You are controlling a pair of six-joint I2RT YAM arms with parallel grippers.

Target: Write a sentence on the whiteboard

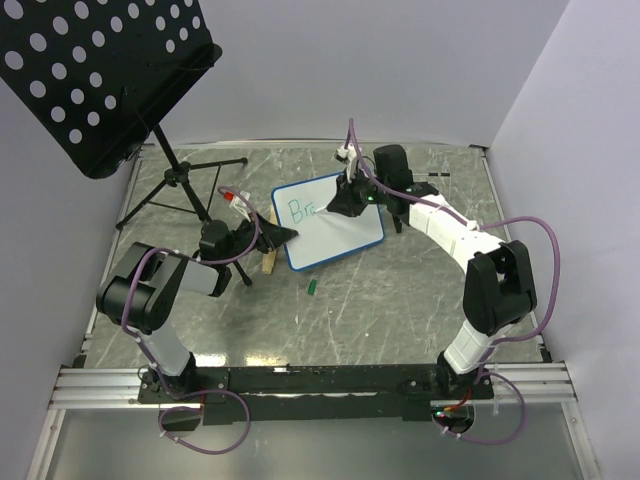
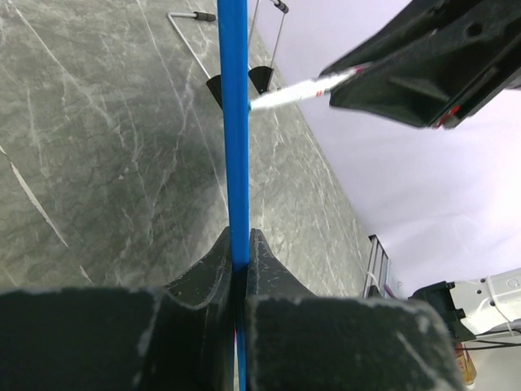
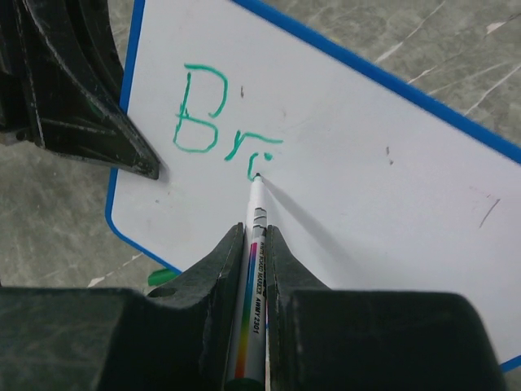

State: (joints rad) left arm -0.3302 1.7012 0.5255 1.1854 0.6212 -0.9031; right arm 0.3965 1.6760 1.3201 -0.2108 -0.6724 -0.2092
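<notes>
Green marker letters "Br" sit at ten o'clock on the white blue-rimmed whiteboard — centre of the grey marbled table. Left hand pinches its nine o'clock rim; right hand clamps a white marker pen, tip on the board.

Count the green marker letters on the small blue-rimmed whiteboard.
2: a capital B at the whiteboard's upper left, a small r beside it; a third stroke sits at the white marker's tip.

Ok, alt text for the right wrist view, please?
The right tool grips a marker, its tip on the whiteboard by green letters "Br". The left tool clamps the board's blue edge at upper left.
</notes>
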